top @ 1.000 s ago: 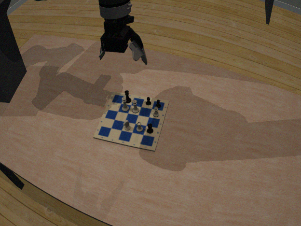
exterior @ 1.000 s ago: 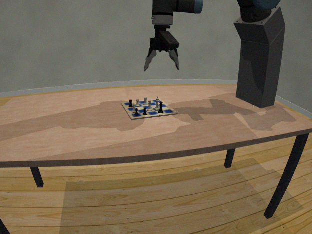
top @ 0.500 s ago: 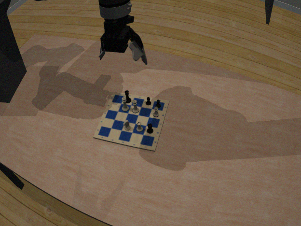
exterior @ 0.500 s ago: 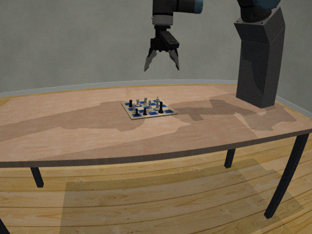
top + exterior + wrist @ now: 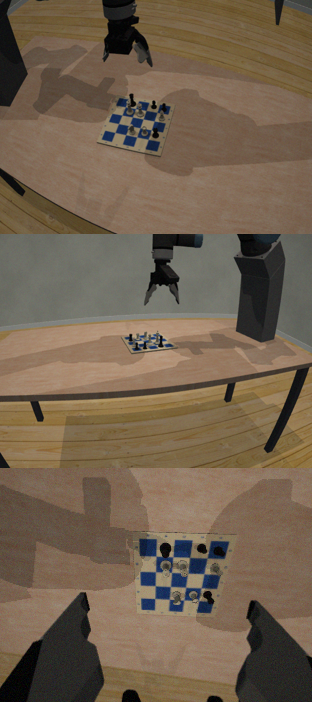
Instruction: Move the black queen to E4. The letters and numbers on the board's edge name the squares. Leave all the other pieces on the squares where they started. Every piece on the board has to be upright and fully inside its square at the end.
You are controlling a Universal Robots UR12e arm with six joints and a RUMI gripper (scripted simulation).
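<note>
A small blue-and-white chessboard (image 5: 136, 125) lies on the table. The tallest black piece, which I take for the black queen (image 5: 131, 99), stands upright in the far row near the board's far left corner; it also shows in the exterior view (image 5: 160, 341) and the wrist view (image 5: 164, 548). My gripper (image 5: 127, 60) hangs high above the table, beyond the board's far left side, wide open and empty. It shows in the exterior view (image 5: 161, 301) and in the wrist view (image 5: 167, 603). The edge letters are too small to read.
Two black pawns (image 5: 153, 104) (image 5: 163, 107) stand in the far row and another black piece (image 5: 155, 132) near the right edge. Several white pieces stand upright, one (image 5: 129, 108) close to the queen. The robot's dark base column (image 5: 259, 289) stands at the table's end.
</note>
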